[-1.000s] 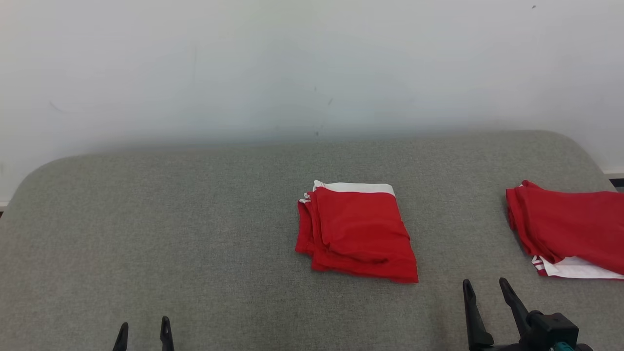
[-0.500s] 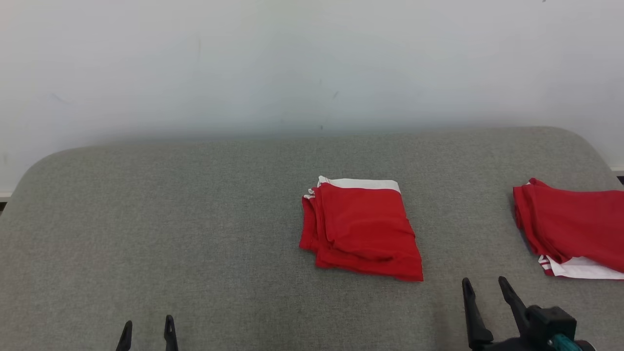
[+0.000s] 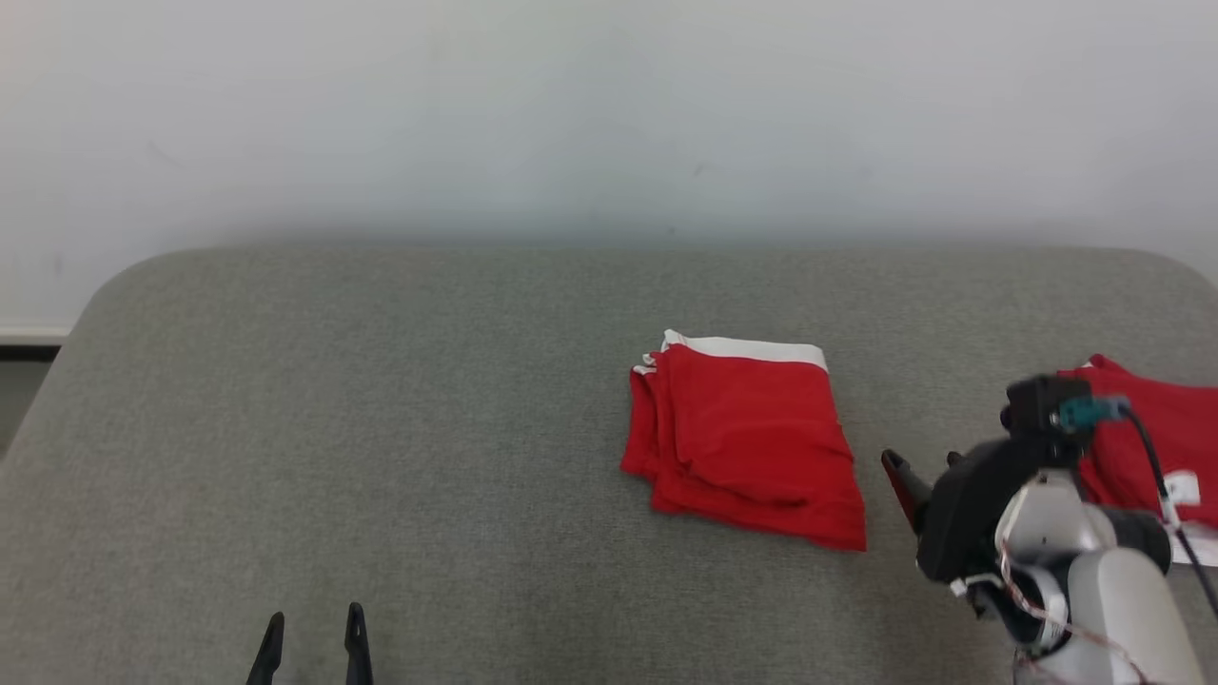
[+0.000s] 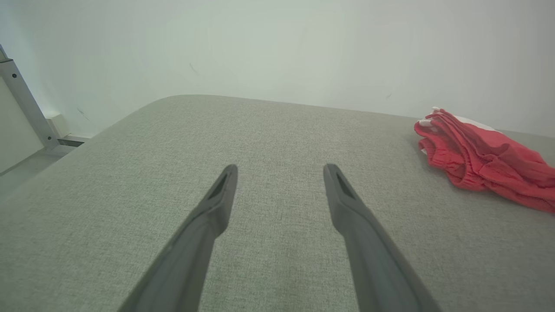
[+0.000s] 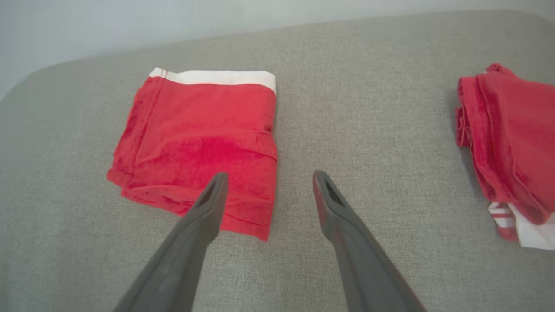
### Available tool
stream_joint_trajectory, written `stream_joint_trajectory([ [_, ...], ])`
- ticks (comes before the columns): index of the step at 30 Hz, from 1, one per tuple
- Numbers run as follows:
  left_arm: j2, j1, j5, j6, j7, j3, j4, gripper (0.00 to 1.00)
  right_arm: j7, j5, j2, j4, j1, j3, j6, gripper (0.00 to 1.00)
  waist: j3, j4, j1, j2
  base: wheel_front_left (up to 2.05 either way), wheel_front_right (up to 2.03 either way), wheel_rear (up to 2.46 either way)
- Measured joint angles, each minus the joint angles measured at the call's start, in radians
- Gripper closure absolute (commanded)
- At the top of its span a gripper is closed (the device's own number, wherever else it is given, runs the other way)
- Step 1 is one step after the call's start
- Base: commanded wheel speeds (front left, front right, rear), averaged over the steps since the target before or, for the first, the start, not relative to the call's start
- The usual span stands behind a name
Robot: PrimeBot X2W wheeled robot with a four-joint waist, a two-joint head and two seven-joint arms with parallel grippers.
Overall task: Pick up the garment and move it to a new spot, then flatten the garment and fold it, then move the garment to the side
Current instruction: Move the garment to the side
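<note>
1. Garment [image 3: 747, 442], red with a white band, lies folded near the middle of the grey worktop [image 3: 381, 428]; folding looks done, moving it aside remains.
2. A second garment [image 5: 516, 130], also red, sits well to its right.
3. Right pincer [image 5: 269, 174], wide and empty, hangs over the first one's near corner.
4. Left pincer [image 4: 281, 167], wide and empty, well apart.

At the right edge of the head view, the frame is cutting off the second red garment [image 3: 1185, 428], and the right arm [image 3: 1075, 542] is covering its lower portion. The bottom edge is cropping the left gripper [image 3: 315, 614] to its fingertips.
</note>
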Motion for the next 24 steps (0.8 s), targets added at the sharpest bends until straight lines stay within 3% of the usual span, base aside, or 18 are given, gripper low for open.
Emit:
stream_joint_trajectory([
  [4,0.000,-0.028,-0.011,-0.004,0.000,-0.021,-0.002,0.00,0.175,-0.048,0.002,-0.010,-0.091,-0.031,0.000,0.00,0.020,0.032,0.0000,0.0000,0.00,0.00,0.00],
  [8,0.000,-0.053,-0.017,-0.004,0.000,-0.037,-0.010,0.00,0.231,-0.127,0.005,0.007,-0.160,-0.093,0.000,0.00,0.046,0.072,0.0000,0.0000,0.00,0.00,0.00],
  [14,0.000,-0.072,-0.044,-0.005,0.000,-0.056,-0.012,0.00,0.239,-0.207,0.002,0.076,-0.193,-0.147,0.000,0.00,0.089,0.132,0.0000,0.0000,0.00,0.00,0.00],
  [24,0.000,-0.100,-0.045,-0.006,0.000,-0.069,-0.023,0.00,0.163,-0.273,0.002,0.167,-0.227,-0.250,0.000,0.00,0.175,0.192,0.0001,0.0001,0.00,0.00,0.00],
])
